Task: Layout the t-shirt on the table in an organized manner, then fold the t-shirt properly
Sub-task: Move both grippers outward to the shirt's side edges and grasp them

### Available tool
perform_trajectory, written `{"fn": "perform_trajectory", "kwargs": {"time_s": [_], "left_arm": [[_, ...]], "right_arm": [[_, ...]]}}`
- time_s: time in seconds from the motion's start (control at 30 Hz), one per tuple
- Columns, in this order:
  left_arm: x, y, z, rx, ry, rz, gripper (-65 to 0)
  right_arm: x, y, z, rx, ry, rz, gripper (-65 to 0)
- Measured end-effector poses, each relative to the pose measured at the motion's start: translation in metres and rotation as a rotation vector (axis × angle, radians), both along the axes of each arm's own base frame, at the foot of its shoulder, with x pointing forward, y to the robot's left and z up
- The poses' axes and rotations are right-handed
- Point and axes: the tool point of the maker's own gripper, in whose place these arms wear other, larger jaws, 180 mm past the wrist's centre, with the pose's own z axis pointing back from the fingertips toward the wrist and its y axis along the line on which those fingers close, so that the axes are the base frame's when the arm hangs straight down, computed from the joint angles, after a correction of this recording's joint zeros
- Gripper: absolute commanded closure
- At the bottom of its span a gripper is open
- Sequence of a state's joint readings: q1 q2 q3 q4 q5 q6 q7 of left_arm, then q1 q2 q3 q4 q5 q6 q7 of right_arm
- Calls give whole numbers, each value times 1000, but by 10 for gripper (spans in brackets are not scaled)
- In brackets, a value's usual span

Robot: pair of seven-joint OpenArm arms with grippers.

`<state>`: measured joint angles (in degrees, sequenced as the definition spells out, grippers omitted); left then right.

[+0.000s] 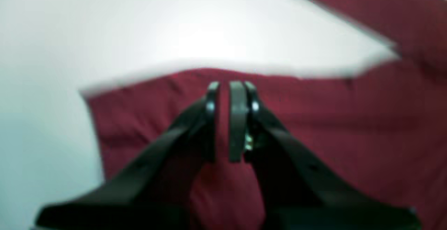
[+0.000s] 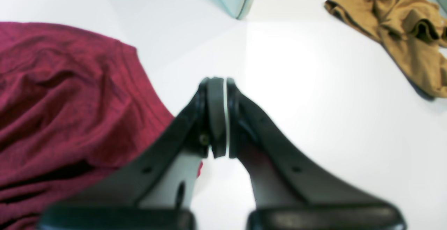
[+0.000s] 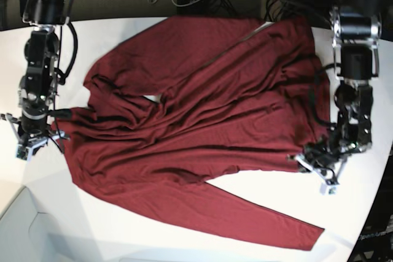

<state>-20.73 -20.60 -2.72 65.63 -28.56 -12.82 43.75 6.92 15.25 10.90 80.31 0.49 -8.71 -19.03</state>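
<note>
Looking first at the fingers: the left gripper (image 1: 228,87) has its jaws nearly together, and in the left wrist view a thin strip of maroon shows between them. It seems to be empty above the t-shirt (image 3: 202,127), but the picture is blurred, so you cannot be fully sure that no cloth is inside. The right gripper (image 2: 219,81) has its fingers pressed together with nothing between them; in the right wrist view it stands over the bare table (image 2: 314,101), just beside the shirt's edge at the left of that frame.

In the base view the shirt lies across the middle of the table, wrinkled, one sleeve going to the lower right and the other folded over the body at the upper left. The left gripper is at the shirt's edge in the right part of this view, the right gripper at its left edge.

What could go wrong for you from here:
- If the left pinch takes only a little of this thin fabric, it may slip out when you pull.
- If only one side is held, pulling may drag the whole shirt and make new wrinkles.
- A tan garment (image 2: 394,31) lies in the upper right of the right wrist view; a wide sweep could catch it.
</note>
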Motion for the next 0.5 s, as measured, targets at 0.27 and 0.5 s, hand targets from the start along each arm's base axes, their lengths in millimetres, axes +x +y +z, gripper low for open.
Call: {"fn": "perform_trajectory", "kwargs": {"time_s": [0.27,0.5], "left_arm": [[-61,-16,-57,38,62,-28,-50],[-37,11,-72,52,-12,51,-50]], "right_arm": [[2,11,-4,27,-8,6,0],[4,19,-6,24,-1,28,0]]}}
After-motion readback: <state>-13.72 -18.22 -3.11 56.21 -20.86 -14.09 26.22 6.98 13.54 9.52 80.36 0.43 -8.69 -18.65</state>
